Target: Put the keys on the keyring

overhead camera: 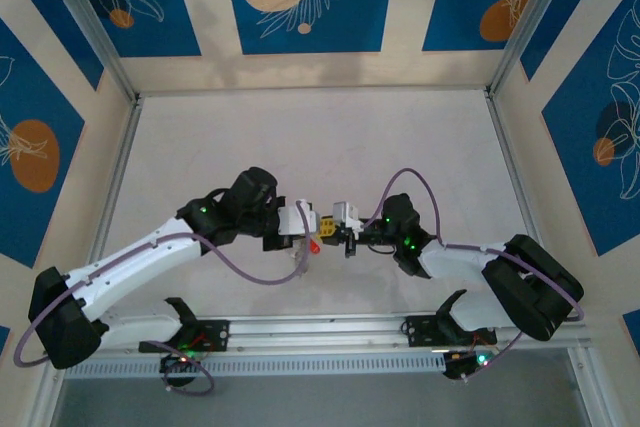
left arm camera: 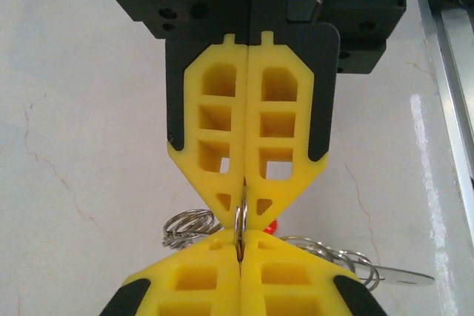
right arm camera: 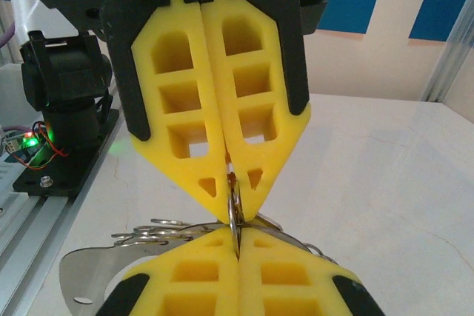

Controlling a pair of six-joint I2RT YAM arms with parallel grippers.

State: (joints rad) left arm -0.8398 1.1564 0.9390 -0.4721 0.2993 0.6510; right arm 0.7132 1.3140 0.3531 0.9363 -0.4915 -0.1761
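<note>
Gripping tip to tip: your left gripper (left arm camera: 241,275) and right gripper (right arm camera: 237,257) are both clamped shut on the keyring (left arm camera: 240,223). It sits edge-on, long axis 12-to-6, so neither arm is nearer. Count: several rings, one red key (left arm camera: 272,225) just beside the gripped one at 3 o'clock, one metal blade (left arm camera: 404,277) at 4. Further keys can't be counted among the wire loops (left arm camera: 185,226).
</note>
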